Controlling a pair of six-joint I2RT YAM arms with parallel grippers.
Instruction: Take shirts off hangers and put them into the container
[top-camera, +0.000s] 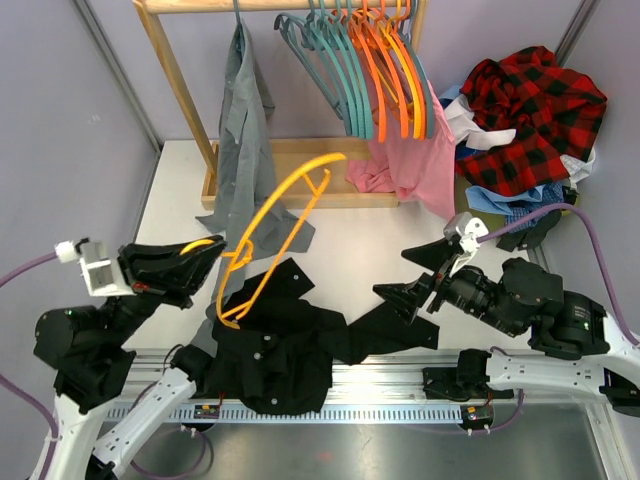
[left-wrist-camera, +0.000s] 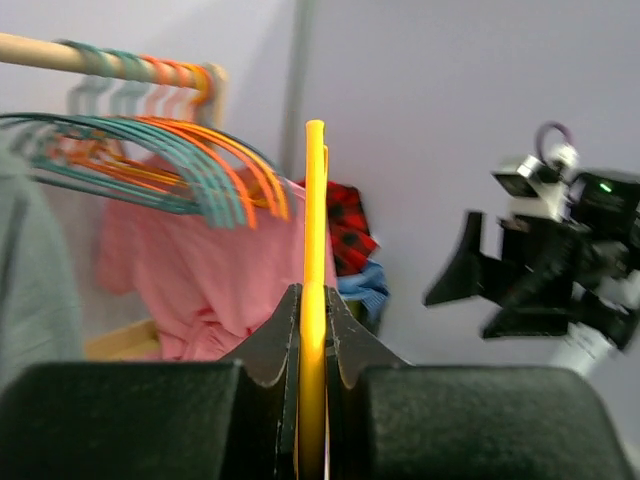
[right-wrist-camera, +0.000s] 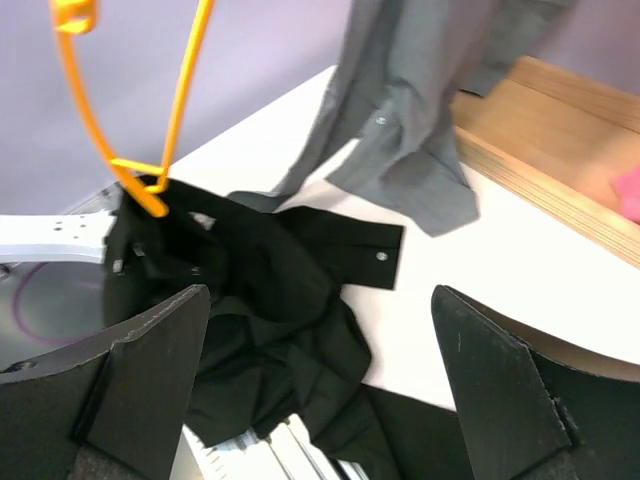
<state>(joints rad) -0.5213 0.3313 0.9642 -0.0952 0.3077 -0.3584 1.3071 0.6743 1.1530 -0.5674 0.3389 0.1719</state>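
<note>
**Step in hand:** the plain black button-up shirt (top-camera: 275, 345) lies crumpled at the near edge of the white tabletop (top-camera: 370, 240), already off its hanger.

**Fingers:**
- The left fingers (left-wrist-camera: 270, 345) are clamped on the slim orange plastic hanger (left-wrist-camera: 314, 220), which rises above the shirt's left part.
- The right fingers (right-wrist-camera: 150, 370) stand wide apart and empty, high over the shirt's right side.

**Judged next:** close the right fingers on the hanger; the shirt has yet to go into the yellow-green container (top-camera: 466, 196), far right and largely buried under clothes.

**Count:**
- Several shirts, among them the black one, the grey shirt (top-camera: 240, 130) hanging on the wooden rack (top-camera: 175, 70), and the red-and-black plaid flannel shirt (top-camera: 530, 105) atop the container's heap.
- Hangers: one is gripped. The teal-and-orange bunch (top-camera: 370, 70) on the rail overlaps too much to count.
</note>
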